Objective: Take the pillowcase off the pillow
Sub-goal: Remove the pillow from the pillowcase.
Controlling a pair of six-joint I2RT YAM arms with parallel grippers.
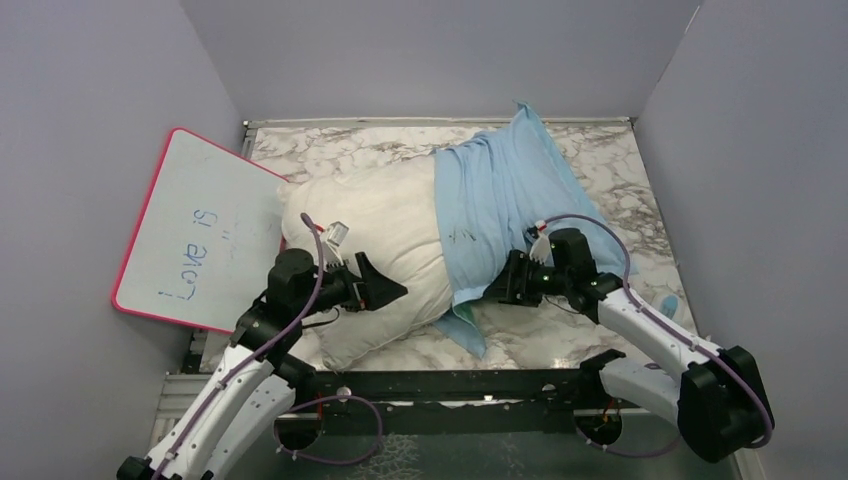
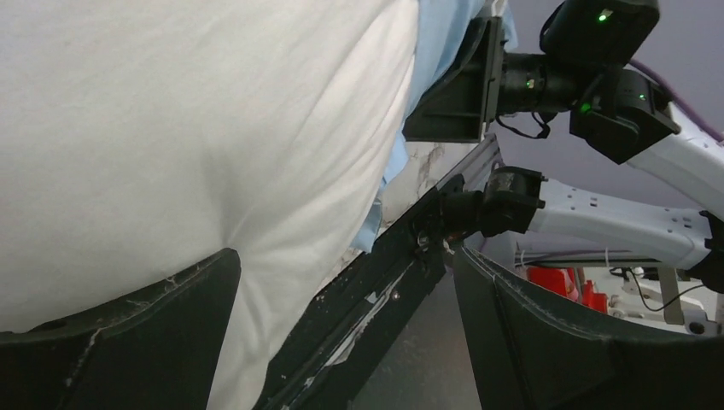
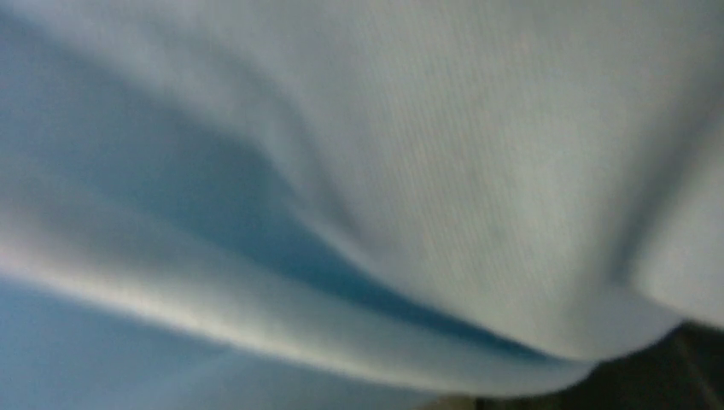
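Marble-patterned table [image 1: 600, 170], enclosed by plain grey-lilac walls [image 1: 420, 50]; a black rail [image 1: 450, 385] runs along its lower edge in the top view.

1. Pillow [image 1: 370, 225]: cream-white, plump, lying across the middle of the table. Left part bare, right part inside the cover.

2. Pillowcase [image 1: 500, 195]: light blue, over the pillow's right part, reaching from frame centre to a loose peak at upper right. Its open edge is bunched across the pillow's middle. A teal-green strip of the other face shows at the lower hem. Only the top view shows its full extent.

3. Whiteboard [image 1: 200, 235]: pink-framed, tilted at the left of the frame, just beside the pillow's left end. Handwritten "Love is" on its face.

4. Left gripper [image 1: 388, 291]: at the pillow's lower flank, lower centre-left of the top view. The left wrist view alone shows its jaws spread wide with nothing clamped. The pillow lies behind one of the fingers [image 2: 145, 333] at lower left.

5. Right gripper [image 1: 503, 283]: at the pillowcase's lower edge, centre of the top view. The right wrist view is filled with blurred blue fabric and shows no fingers. The left wrist view shows this gripper from the side at upper right, one black finger lying against blue cloth. Whether it grips the fabric cannot be told.
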